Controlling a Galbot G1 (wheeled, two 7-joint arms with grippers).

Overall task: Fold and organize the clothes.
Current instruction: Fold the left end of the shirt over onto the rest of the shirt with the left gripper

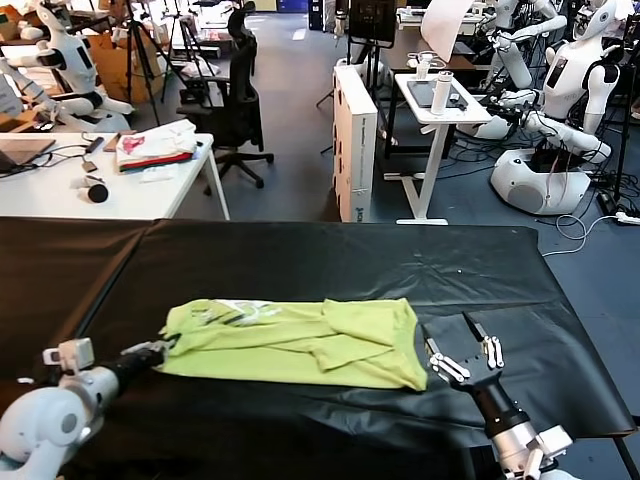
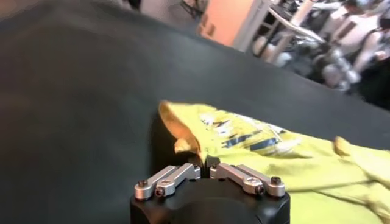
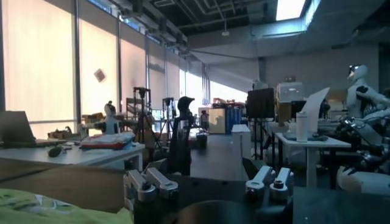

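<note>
The lime yellow-green T-shirt [image 1: 300,340] lies partly folded into a long band on the black-covered table [image 1: 300,260], with its white printed patch [image 1: 235,312] facing up near the left end. My left gripper [image 1: 165,348] is at the shirt's left edge. In the left wrist view the left gripper [image 2: 205,167] is shut on a raised fold of the shirt [image 2: 292,164]. My right gripper [image 1: 462,345] is open and empty, just right of the shirt's right edge and apart from it. The right wrist view shows the gripper [image 3: 204,176] with jaws wide apart and a corner of the shirt [image 3: 36,210].
Behind the table stand a white desk with a white-pink-red cloth pile [image 1: 155,147], a black office chair [image 1: 235,100], a white cabinet [image 1: 355,140], a small stand table [image 1: 440,105] and other white robots [image 1: 560,110]. The table's right edge is near my right gripper.
</note>
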